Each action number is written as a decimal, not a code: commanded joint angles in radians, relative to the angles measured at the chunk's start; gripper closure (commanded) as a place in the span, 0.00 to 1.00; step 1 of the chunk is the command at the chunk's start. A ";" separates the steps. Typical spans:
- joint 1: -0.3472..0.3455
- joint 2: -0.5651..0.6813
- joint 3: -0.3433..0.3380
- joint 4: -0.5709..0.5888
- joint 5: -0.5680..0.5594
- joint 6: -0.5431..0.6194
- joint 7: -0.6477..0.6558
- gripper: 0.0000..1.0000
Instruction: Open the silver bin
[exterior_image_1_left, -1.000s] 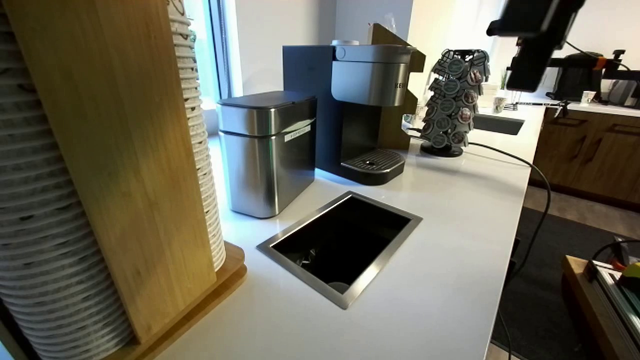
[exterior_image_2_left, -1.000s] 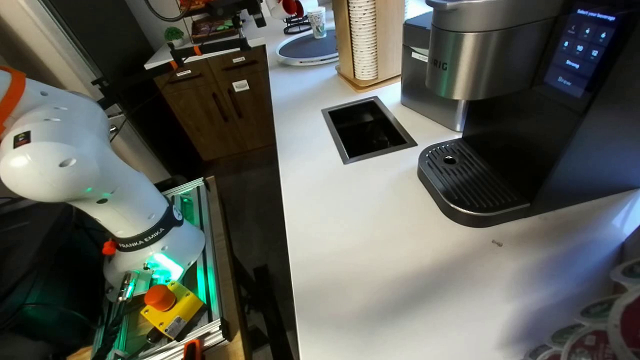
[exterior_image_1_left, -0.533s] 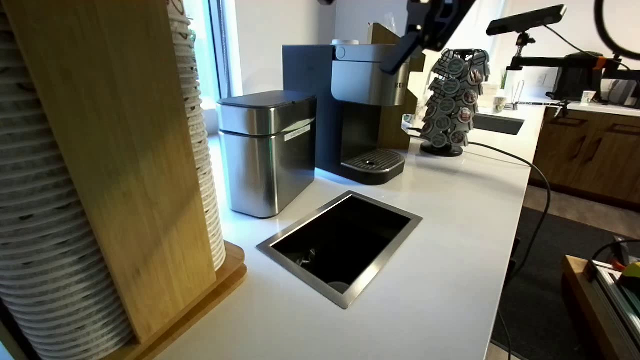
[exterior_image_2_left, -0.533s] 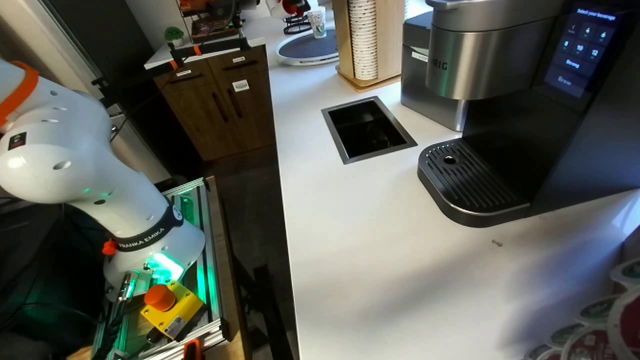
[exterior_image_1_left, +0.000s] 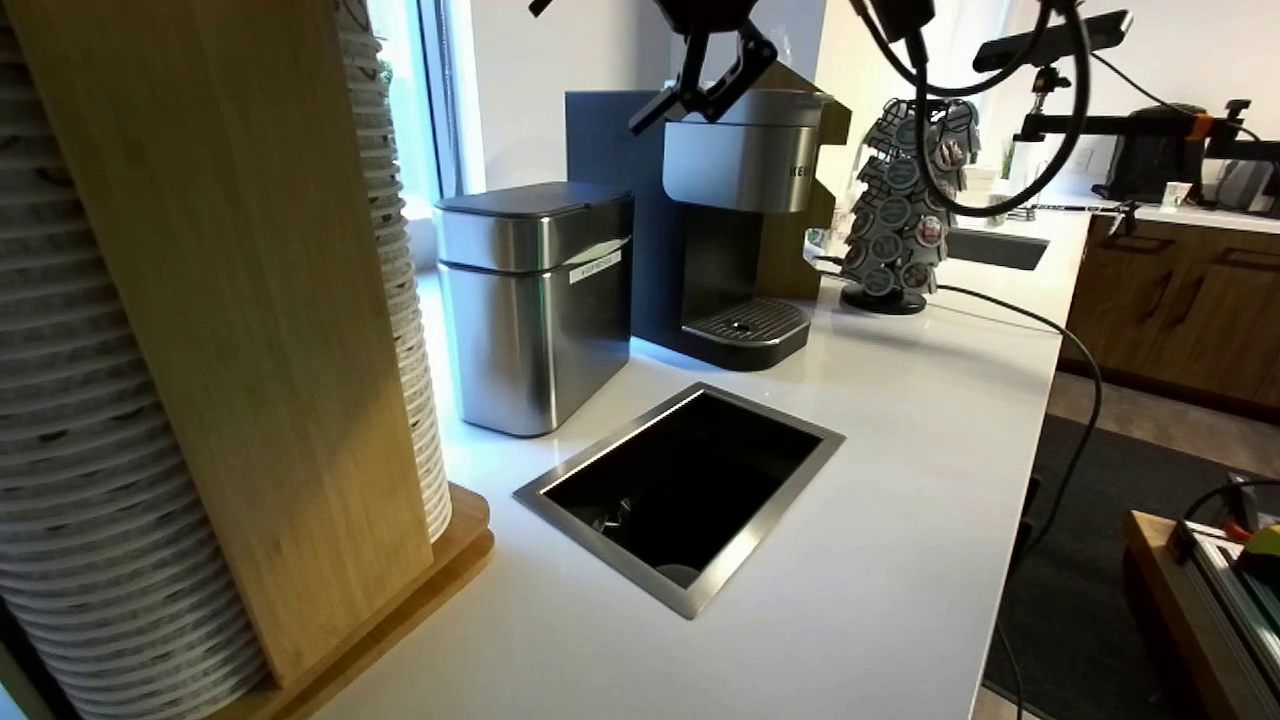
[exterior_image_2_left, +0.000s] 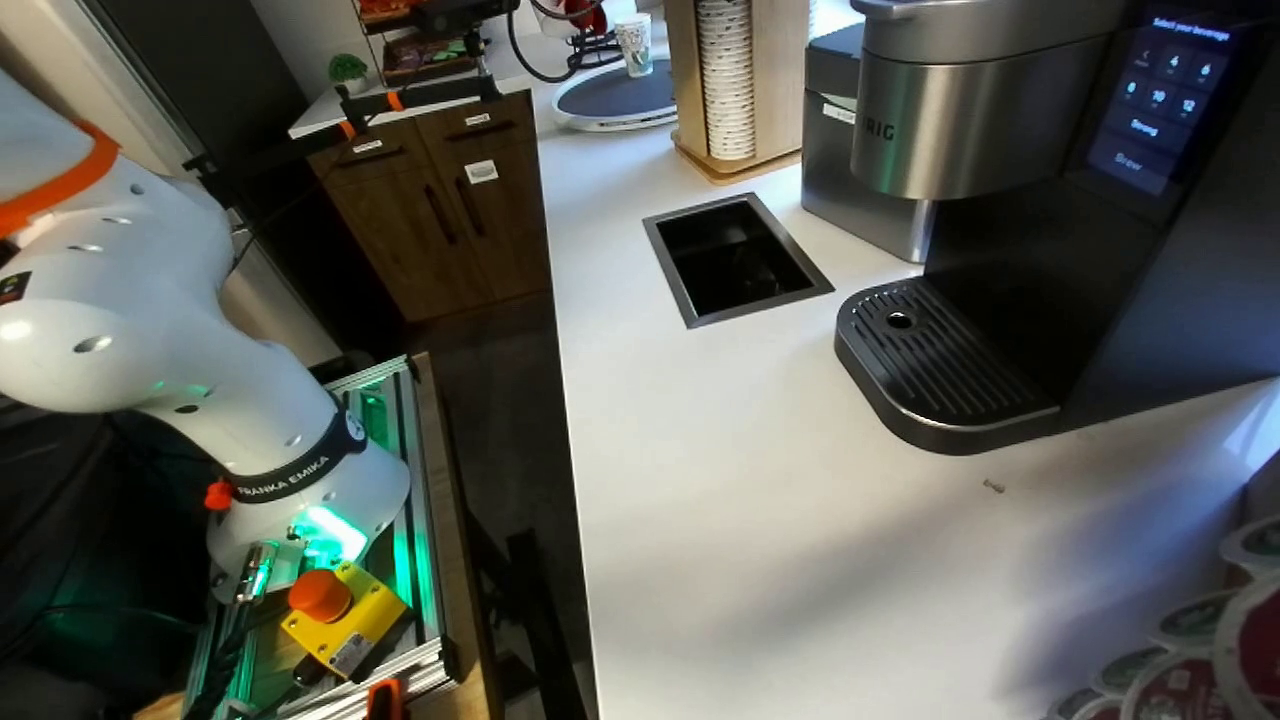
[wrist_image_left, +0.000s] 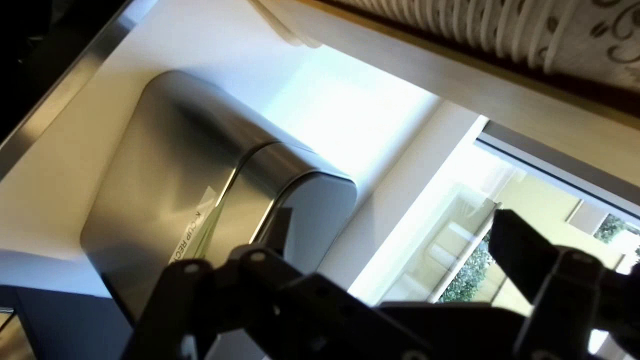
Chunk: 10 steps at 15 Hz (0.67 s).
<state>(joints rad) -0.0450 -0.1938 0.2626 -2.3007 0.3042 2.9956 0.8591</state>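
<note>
In 1 second, the gripper (wrist_image_left: 392, 229) has come closer to the silver bin (exterior_image_1_left: 535, 315).

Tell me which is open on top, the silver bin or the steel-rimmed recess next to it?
The steel-rimmed recess sunk into the counter: it's uncovered, so you can see down inside. The silver bin standing beside it has its grey lid down.

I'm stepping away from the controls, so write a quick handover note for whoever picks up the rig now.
Claw: open, holding nothing, raised clear of the silver bin.
The silver bin stands on the counter beside the coffee machine, its lid closed.
Done: no opening yet.
Left: bring an opened fingertip to the lid, probably at its edge, and lift.
</note>
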 joint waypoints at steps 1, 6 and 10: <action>-0.008 0.011 0.003 0.006 -0.005 0.006 0.004 0.00; -0.213 0.045 0.092 -0.002 -0.280 0.137 0.179 0.00; -0.489 0.040 0.185 0.029 -0.566 0.088 0.376 0.00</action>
<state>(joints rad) -0.3482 -0.1477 0.3605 -2.2858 -0.0777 3.1109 1.0808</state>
